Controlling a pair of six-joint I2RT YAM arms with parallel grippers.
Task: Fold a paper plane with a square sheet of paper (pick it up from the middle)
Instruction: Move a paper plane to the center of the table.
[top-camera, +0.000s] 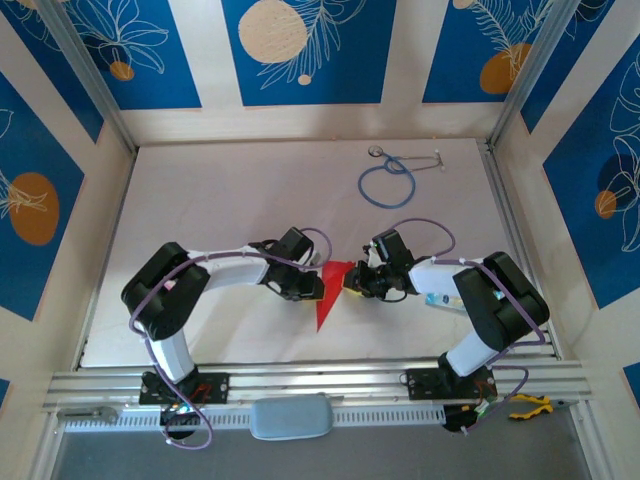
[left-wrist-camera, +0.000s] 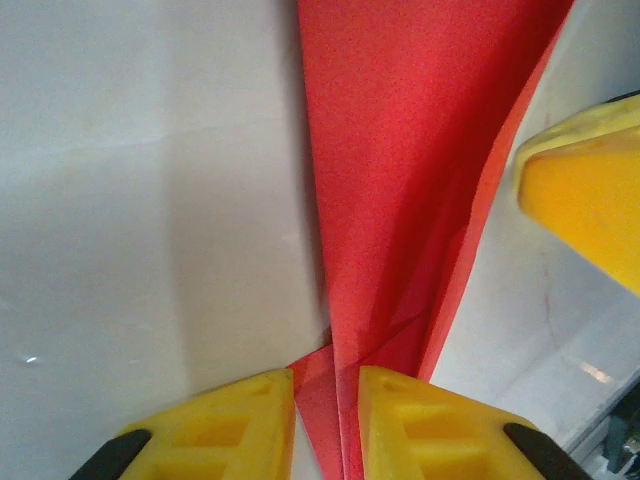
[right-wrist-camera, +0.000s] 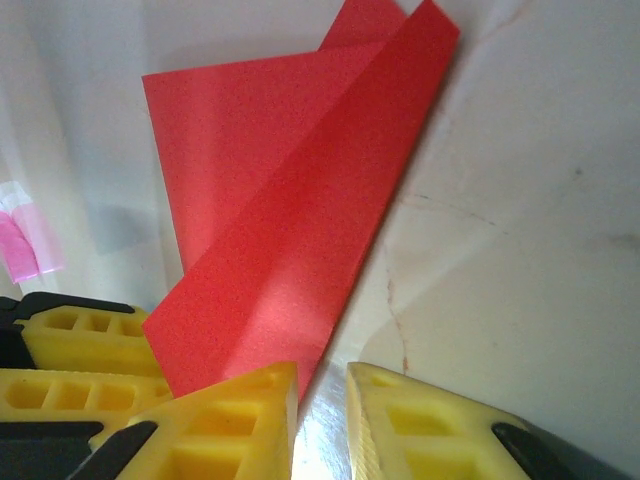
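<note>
The folded red paper (left-wrist-camera: 400, 180) is between the left gripper's parted jaws at its narrow end. Its corner is met by the right gripper (right-wrist-camera: 322, 380), whose jaws are narrowly parted; whether it is gripped there cannot be told.

Overhead looks down; wrist views closely share red paper (left-wrist-camera: 400, 150).

left gripper (left-wrist-camera: 326, 425) part open at paper (left-wrist-camera: 400, 150); right gripper (right-wrist-camera: 322, 410) ajar.

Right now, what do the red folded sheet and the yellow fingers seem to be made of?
The folded bright red sheet looks like thin matte paper: sharp creases, no gloss. The blocky yellow fingers look like moulded plastic or rubber; hollow cells show.
</note>
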